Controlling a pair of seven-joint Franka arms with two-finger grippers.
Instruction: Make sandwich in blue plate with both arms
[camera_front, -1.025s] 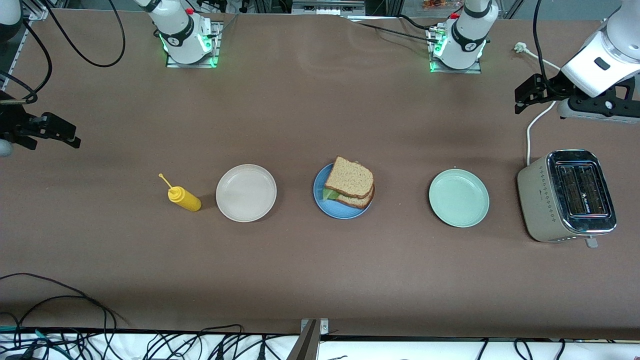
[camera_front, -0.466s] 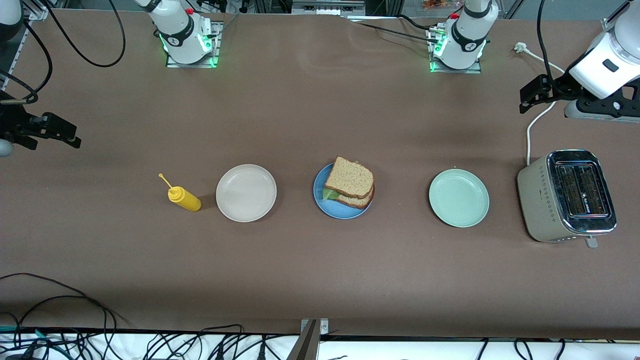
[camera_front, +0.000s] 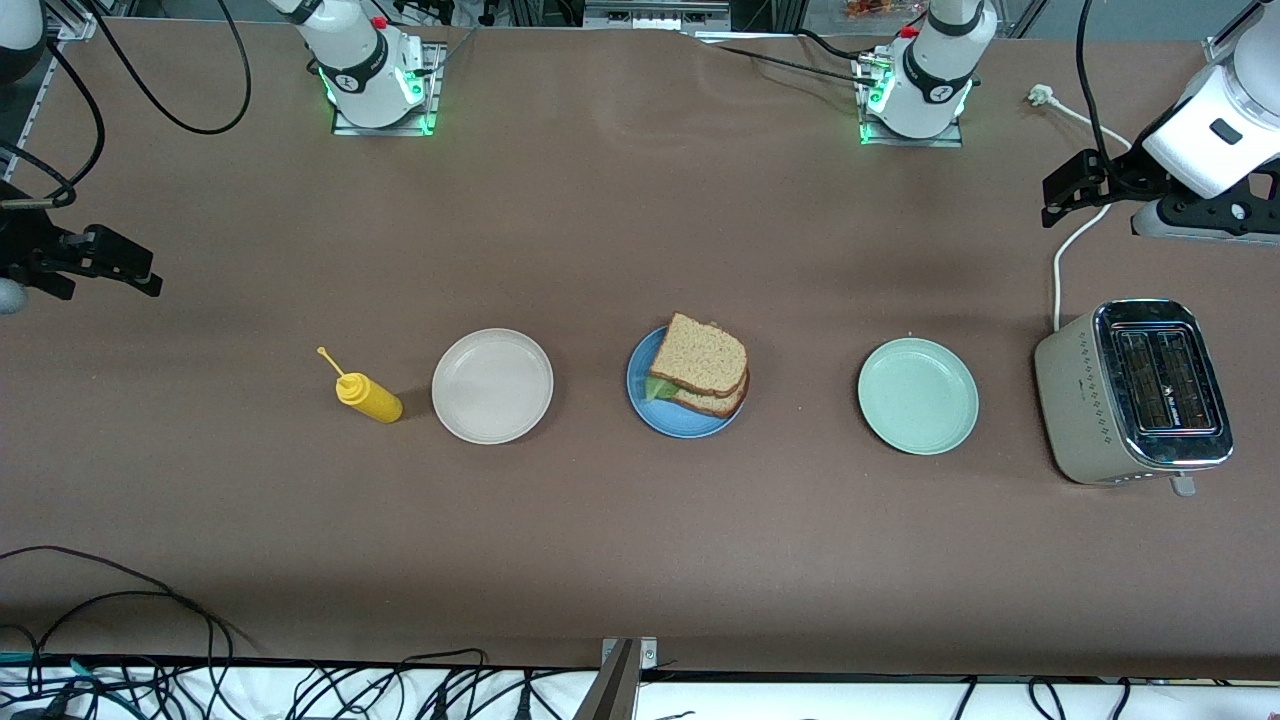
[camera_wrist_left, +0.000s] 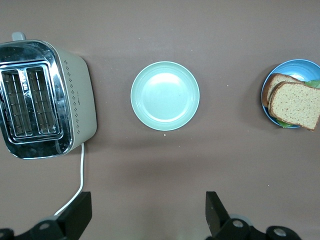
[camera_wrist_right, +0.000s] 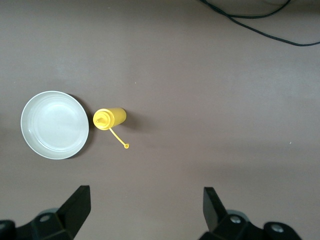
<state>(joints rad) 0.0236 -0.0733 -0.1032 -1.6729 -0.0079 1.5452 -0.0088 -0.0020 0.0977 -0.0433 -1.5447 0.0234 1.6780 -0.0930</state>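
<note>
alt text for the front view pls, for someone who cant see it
A finished sandwich sits on the blue plate mid-table, between a beige plate with a yellow squeeze bottle beside it and a pale green plate with a toaster beside it. The left gripper and right gripper hang open at the table's ends.

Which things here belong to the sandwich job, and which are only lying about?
Belong to the job:
- sandwich, on the blue plate
- left gripper, open, up above the toaster's cord
- right gripper, open, waiting

Only lying about:
- beige plate
- pale green plate
- yellow bottle
- toaster
</note>
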